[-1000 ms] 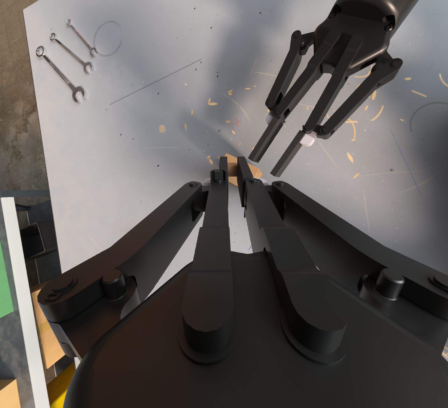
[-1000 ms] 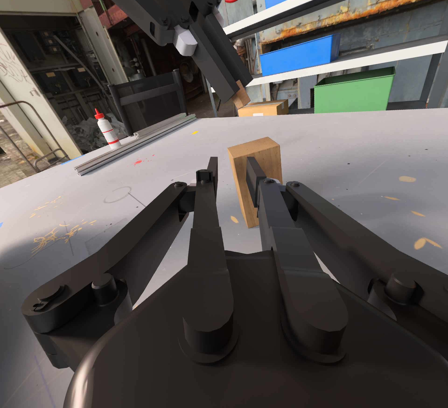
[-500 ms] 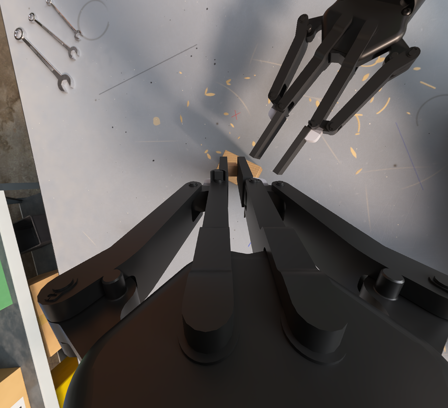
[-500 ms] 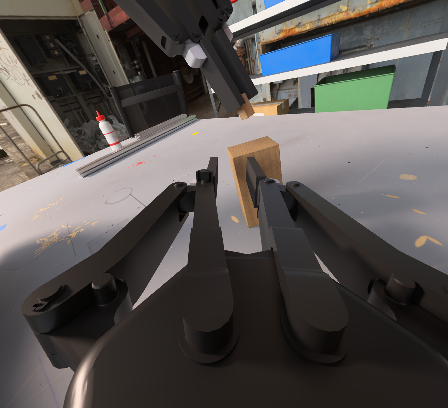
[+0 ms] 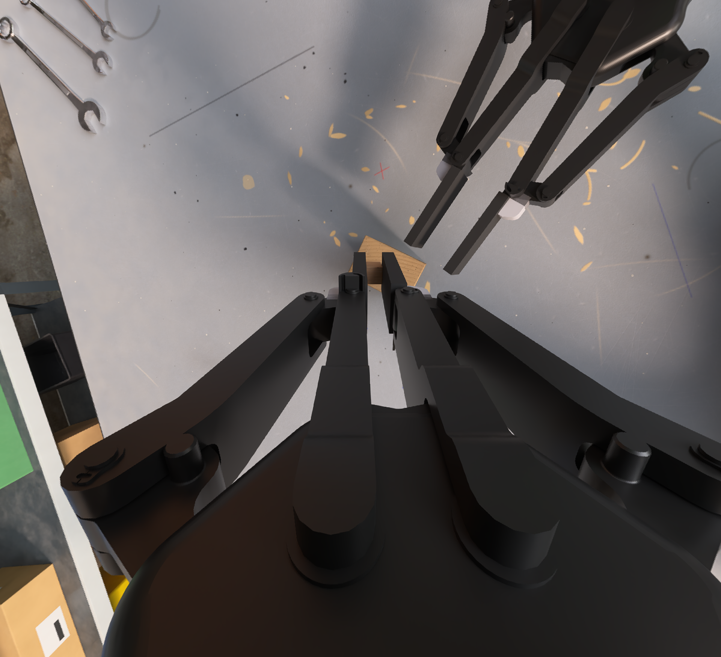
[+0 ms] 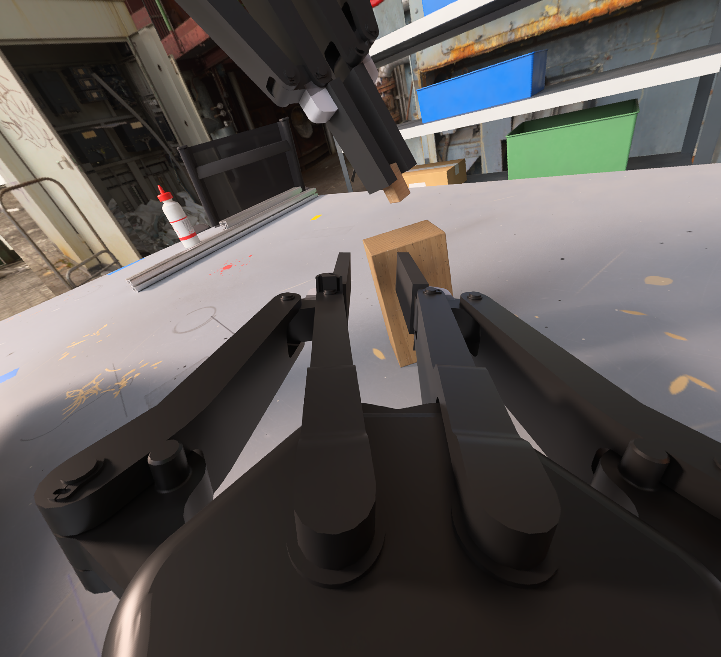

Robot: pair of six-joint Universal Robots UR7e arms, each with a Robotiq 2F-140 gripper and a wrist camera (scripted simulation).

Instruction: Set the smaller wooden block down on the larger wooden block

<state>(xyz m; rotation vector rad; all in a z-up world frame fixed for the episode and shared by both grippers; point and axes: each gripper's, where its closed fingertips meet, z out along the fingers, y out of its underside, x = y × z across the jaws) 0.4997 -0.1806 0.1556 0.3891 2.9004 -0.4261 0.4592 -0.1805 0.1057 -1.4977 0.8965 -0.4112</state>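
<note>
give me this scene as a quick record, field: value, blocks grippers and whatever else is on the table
smaller wooden block: pinched in left gripper, in the air above the larger block
larger wooden block: standing upright on the grey table
right gripper: empty, fingers apart, beside the larger block
contact between blocks: none yet
three wrenches: side by side near the table edge
glue bottle: beside a metal rail

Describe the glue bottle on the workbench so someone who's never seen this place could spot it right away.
Start at the grey workbench and follow the long aluminium rail near its far left edge. The glue bottle stands upright just behind that rail. It is the only white bottle there, with a red pointed cap and a red-trimmed label.
</note>
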